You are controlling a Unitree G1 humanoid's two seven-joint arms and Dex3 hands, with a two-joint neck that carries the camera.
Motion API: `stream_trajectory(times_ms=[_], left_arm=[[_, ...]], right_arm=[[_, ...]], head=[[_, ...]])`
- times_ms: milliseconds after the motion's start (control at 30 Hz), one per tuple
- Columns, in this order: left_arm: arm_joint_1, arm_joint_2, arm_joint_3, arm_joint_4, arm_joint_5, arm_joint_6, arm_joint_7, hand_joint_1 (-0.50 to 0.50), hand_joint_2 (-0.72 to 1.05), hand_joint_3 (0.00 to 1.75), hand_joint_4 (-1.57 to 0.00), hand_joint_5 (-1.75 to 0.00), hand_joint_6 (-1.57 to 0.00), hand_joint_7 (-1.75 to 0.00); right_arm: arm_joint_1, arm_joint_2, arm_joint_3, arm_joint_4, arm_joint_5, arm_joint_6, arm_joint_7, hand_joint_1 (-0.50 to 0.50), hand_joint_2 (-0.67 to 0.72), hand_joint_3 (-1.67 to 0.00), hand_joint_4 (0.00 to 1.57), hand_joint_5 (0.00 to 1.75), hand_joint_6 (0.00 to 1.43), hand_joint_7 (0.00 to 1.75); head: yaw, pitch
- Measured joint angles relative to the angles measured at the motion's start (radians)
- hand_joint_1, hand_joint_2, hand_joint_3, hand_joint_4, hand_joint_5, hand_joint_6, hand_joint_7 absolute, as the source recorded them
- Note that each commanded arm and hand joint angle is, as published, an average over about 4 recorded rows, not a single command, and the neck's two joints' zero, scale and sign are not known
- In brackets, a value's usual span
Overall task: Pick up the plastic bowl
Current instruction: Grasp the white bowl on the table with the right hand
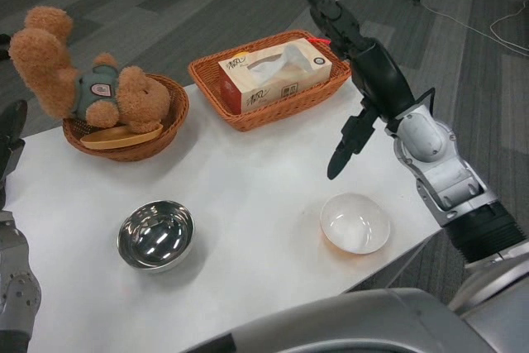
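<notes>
Bowl (355,222) untouched on table (248,179) | your right hand (364,80) above it, fingers spread, empty | grasp and lift remain

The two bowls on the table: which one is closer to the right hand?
The white bowl, below the right hand; the shiny metal bowl sits far left.

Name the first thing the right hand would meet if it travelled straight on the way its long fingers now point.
Probably nothing: the right hand points past the tissue basket toward the floor.
</notes>
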Motion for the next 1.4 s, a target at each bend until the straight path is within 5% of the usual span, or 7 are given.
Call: stream_trajectory(times_ms=[233, 467, 700, 867, 1200, 1400], left_arm=[[0.001, 0.019, 0.001, 0.005, 0.001, 0.025, 0.001, -0.5, 0.87, 0.0, 0.0, 0.0, 0.0, 0.0], [-0.005, 0.024, 0.001, 0.039, 0.003, 0.044, 0.001, -0.5, 0.87, 0.0, 0.0, 0.0, 0.0, 0.0], [-0.019, 0.026, 0.001, 0.079, 0.003, 0.051, 0.001, -0.5, 0.96, 0.0, 0.0, 0.0, 0.0, 0.0], [-0.031, 0.026, 0.001, 0.094, 0.003, 0.051, 0.001, -0.5, 0.96, 0.0, 0.0, 0.0, 0.0, 0.0], [-0.039, 0.026, 0.001, 0.121, 0.003, 0.051, 0.002, -0.5, 0.96, 0.0, 0.0, 0.0, 0.0, 0.0], [-0.04, 0.026, 0.006, 0.123, 0.003, 0.052, 0.002, -0.5, 0.96, 0.0, 0.0, 0.0, 0.0, 0.0]], right_arm=[[0.187, -0.009, -0.038, -0.076, -0.13, -0.006, -0.054, -0.29, 0.55, -0.06, 0.0, 0.0, 0.0, 0.0], [0.259, -0.026, -0.041, -0.024, -0.152, -0.076, -0.054, -0.31, 0.65, 0.0, 0.0, 0.0, 0.0, 0.0], [0.274, 0.004, 0.059, 0.232, 0.102, -0.286, -0.039, -0.29, 0.6, 0.0, 0.0, 0.0, 0.0, 0.0], [0.278, 0.037, 0.108, 0.321, 0.23, -0.327, -0.009, -0.29, 0.6, 0.0, 0.0, 0.0, 0.0, 0.0], [0.28, 0.079, 0.096, 0.329, 0.426, -0.321, 0.047, -0.29, 0.6, 0.0, 0.0, 0.0, 0.0, 0.0], [0.282, 0.099, -0.019, 0.301, 0.535, -0.165, 0.174, -0.33, 0.6, 0.0, 0.0, 0.0, 0.0, 0.0]], head=[[-0.054, -0.031], [-0.091, -0.038], [-0.116, -0.041], [-0.133, -0.044], [-0.192, -0.03], [-0.215, -0.026]])
